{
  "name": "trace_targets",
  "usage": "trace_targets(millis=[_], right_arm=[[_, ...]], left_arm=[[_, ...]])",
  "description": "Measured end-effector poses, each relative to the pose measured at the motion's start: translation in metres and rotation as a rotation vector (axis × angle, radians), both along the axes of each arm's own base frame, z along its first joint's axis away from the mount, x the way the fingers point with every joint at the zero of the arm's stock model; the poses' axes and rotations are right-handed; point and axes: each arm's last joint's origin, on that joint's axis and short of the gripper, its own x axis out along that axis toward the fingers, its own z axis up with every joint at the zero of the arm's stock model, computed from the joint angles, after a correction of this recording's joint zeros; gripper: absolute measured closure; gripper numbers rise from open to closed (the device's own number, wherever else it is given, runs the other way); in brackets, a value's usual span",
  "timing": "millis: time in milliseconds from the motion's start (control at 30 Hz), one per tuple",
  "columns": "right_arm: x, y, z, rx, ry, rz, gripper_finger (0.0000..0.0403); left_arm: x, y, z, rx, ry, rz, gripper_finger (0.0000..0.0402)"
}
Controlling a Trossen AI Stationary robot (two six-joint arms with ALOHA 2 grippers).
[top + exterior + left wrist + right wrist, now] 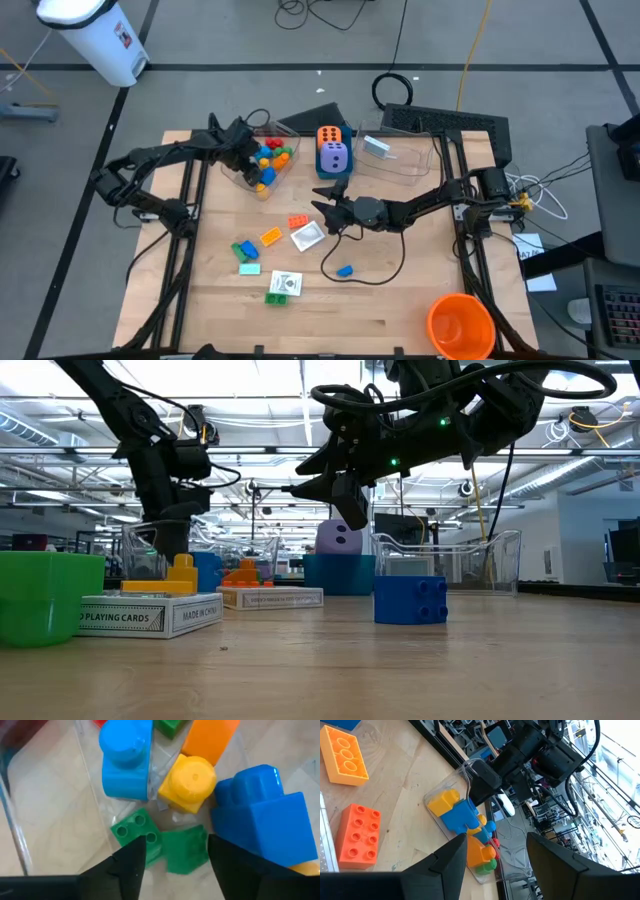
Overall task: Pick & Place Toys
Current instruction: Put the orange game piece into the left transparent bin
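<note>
A clear tub [275, 178] at the far left of the table holds blue, yellow, orange and green bricks [268, 158]. My left gripper [175, 865] reaches down into it, open. Its fingers stand on either side of two green bricks, beside a big blue brick [265, 820] and a yellow one [190, 782]. Whether the fingers touch the green bricks, I cannot tell. My right gripper [322, 208] hovers level over the table's middle, open and holding nothing. Loose orange bricks [298, 221], a blue brick [345, 270] and cards [285, 283] lie on the table.
A blue box [333, 168] at the far middle holds an orange die [330, 134] and a purple die [334, 155]. A second clear tub [392, 158] stands to its right. An orange cup [460, 325] sits at the near right corner. Blue and green bricks [243, 250] lie near the cards.
</note>
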Motion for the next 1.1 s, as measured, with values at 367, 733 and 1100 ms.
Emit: trace_targets(millis=[367, 733, 1100], right_arm=[[0.000, 0.000, 0.000, -0.001, 0.000, 0.000, 0.0206], [0.000, 0.000, -0.003, -0.003, 0.029, -0.009, 0.0206], [0.000, 0.000, -0.002, -0.003, 0.022, -0.009, 0.0206]], left_arm=[[0.009, 0.001, 0.049, 0.086, -0.086, -0.016, 0.0156], [-0.003, -0.048, 0.129, 0.262, -0.262, -0.164, 0.0156], [-0.046, -0.105, 0.153, 0.430, -0.581, -0.208, 0.0156]])
